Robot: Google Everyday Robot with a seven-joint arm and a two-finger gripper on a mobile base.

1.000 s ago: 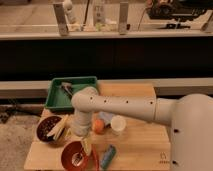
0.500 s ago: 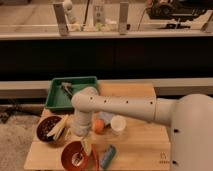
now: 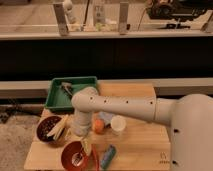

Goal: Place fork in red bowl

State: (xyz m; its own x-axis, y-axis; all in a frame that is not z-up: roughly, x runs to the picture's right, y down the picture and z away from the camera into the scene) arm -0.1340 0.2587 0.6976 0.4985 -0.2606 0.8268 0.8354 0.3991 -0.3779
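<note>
Progress looks nearly complete, judging by how things lie. Directly beneath the gripper [image 3: 86,145], the red bowl [image 3: 79,155] sits at the table's [image 3: 140,150] near edge, and a thin pale shape inside it appears to be the fork [image 3: 78,157]. Whether the gripper grasps or has released it, I cannot tell. Only letting go and lifting away seem left. Just right of the gripper lies 1 blue object [image 3: 108,156]; left and farther back, the maroon bowl [image 3: 51,131]; beyond, an orange fruit [image 3: 98,126], white cup [image 3: 118,123], then the green tray [image 3: 70,93].
</note>
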